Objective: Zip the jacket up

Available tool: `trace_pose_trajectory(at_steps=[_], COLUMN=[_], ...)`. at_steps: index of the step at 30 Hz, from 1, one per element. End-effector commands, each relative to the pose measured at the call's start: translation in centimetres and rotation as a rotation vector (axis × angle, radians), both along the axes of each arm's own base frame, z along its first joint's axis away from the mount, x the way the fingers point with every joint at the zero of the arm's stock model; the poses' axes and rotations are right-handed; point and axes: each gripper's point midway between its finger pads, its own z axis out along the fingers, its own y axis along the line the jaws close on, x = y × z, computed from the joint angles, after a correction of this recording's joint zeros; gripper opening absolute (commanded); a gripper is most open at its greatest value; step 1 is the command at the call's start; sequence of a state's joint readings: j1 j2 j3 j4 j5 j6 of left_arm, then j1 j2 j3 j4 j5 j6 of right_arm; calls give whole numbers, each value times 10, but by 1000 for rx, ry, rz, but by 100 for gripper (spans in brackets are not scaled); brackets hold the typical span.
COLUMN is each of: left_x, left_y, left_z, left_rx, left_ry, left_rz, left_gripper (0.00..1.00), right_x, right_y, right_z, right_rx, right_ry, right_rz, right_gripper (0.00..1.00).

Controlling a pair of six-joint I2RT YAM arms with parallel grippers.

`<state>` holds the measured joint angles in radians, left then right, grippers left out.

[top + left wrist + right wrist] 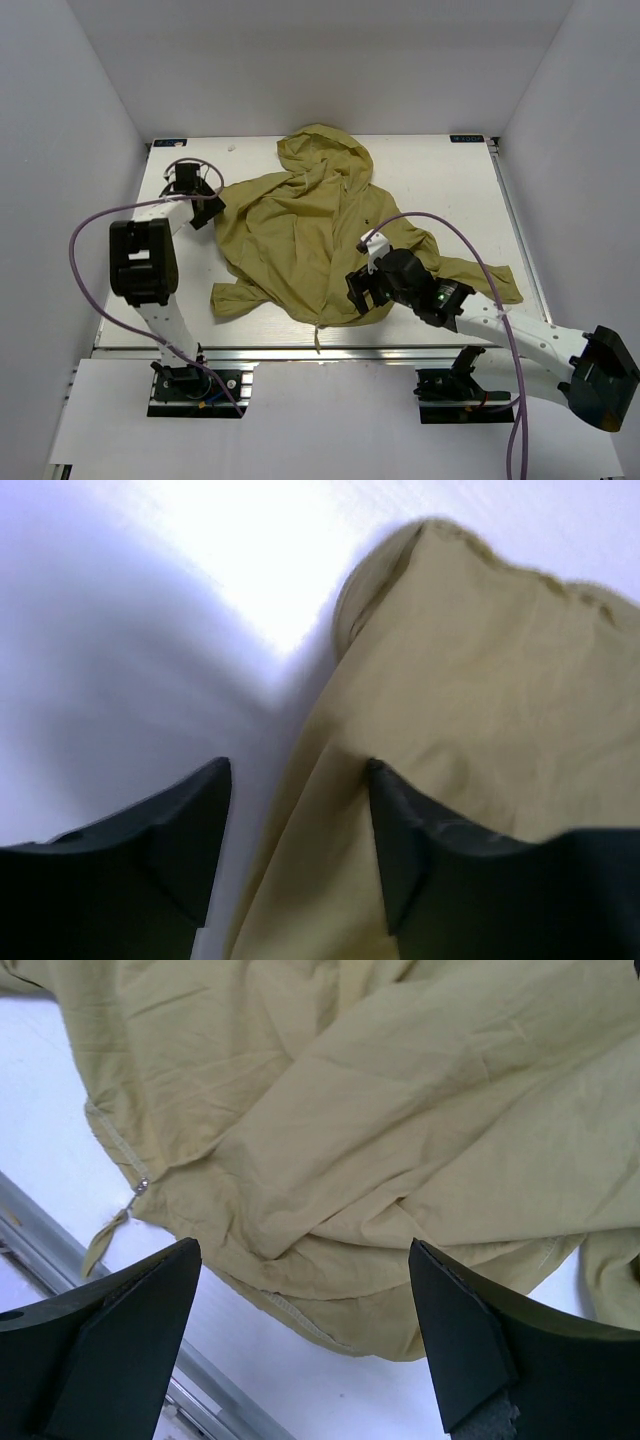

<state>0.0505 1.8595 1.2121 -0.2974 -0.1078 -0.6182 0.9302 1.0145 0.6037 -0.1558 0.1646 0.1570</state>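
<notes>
The olive jacket [300, 240] lies crumpled in the middle of the white table, its hood [325, 150] toward the back. My left gripper [212, 208] is at the jacket's left edge. In the left wrist view its fingers [200, 820] stand apart, with a fold of the jacket [480, 680] reaching into the gap of that gripper [298, 775]. My right gripper [358, 290] hovers wide open over the near hem. The right wrist view shows this gripper [305, 1250] above the jacket [380, 1110], with a small metal zipper end [143, 1186] at the hem's left.
A metal rail [300, 350] runs along the table's [450, 180] near edge, close below the hem, and is also visible in the right wrist view as a rail [60, 1250]. Purple cables [90, 290] loop off both arms. White walls enclose the table on three sides.
</notes>
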Motion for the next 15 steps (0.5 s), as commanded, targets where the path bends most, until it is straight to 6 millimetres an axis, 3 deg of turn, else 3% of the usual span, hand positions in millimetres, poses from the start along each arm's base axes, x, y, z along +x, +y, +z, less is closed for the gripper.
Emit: trace_pose_trajectory(at_steps=[1, 3, 4, 6, 10, 11, 12, 15], left_x=[26, 33, 35, 37, 37, 34, 29, 3], left_y=[0, -4, -6, -8, 2, 3, 2, -20], left_z=[9, 8, 5, 8, 46, 75, 89, 134], left_rx=[22, 21, 19, 20, 81, 98, 118, 243], left_ry=[-54, -75, -74, -72, -132, -191, -215, -294], left_rz=[-75, -114, -136, -155, -132, -123, -133, -150], left_gripper=[61, 50, 27, 0, 0, 0, 0, 0], right_x=[10, 13, 13, 13, 13, 14, 14, 14], right_y=[8, 6, 5, 3, -4, -7, -11, -20], right_z=[13, 11, 10, 8, 2, 2, -1, -4], right_rx=[60, 61, 60, 57, 50, 56, 53, 73], right_ry=[-1, 7, 13, 20, 35, 36, 45, 63], right_rz=[-16, -27, -25, -35, -69, -89, -105, -156], right_gripper=[89, 89, 89, 89, 89, 89, 89, 89])
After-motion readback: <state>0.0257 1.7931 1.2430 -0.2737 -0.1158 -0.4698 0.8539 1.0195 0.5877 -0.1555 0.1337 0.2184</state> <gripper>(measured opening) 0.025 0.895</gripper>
